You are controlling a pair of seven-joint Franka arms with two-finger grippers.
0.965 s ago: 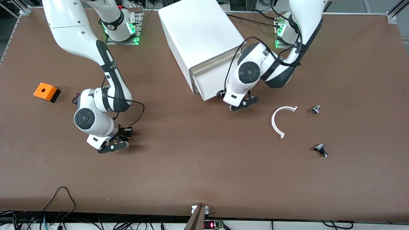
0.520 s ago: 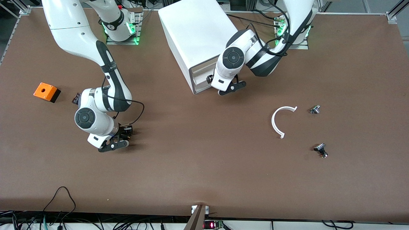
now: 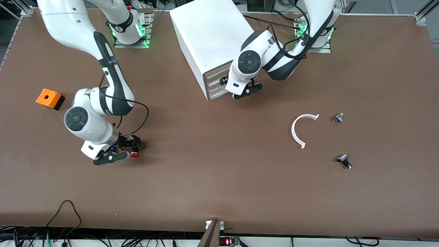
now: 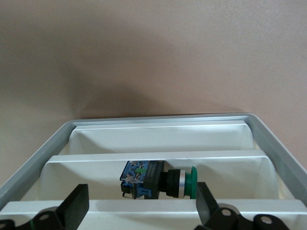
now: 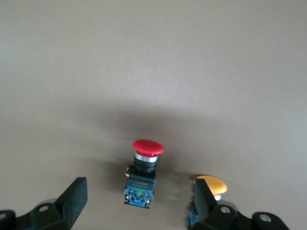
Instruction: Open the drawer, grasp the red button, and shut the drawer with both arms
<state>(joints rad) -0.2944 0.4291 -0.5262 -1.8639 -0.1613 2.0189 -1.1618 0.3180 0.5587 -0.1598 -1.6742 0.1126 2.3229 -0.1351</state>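
Note:
The red-capped button (image 3: 134,155) lies on its side on the table toward the right arm's end. In the right wrist view the button (image 5: 144,178) lies between the fingers of my right gripper (image 5: 139,199), which is open and not touching it. My right gripper (image 3: 127,150) hovers low over it. The white cabinet (image 3: 209,34) stands between the arm bases, its drawer fronts (image 3: 215,84) flush. My left gripper (image 3: 244,90) is open at those fronts. The left wrist view shows the stacked drawer fronts (image 4: 158,139) between the open fingers of my left gripper (image 4: 141,201).
A like button with an orange-yellow cap (image 5: 211,184) lies beside the red one. A green-capped button (image 4: 158,179) lies on the ledge of a drawer front. An orange box (image 3: 50,98), a white curved piece (image 3: 297,130) and two small metal parts (image 3: 337,117) (image 3: 344,161) lie on the table.
The left gripper pushed the pulled-out drawer back into the cabinet until its front stood flush. The right gripper rose and opened, uncovering the red button.

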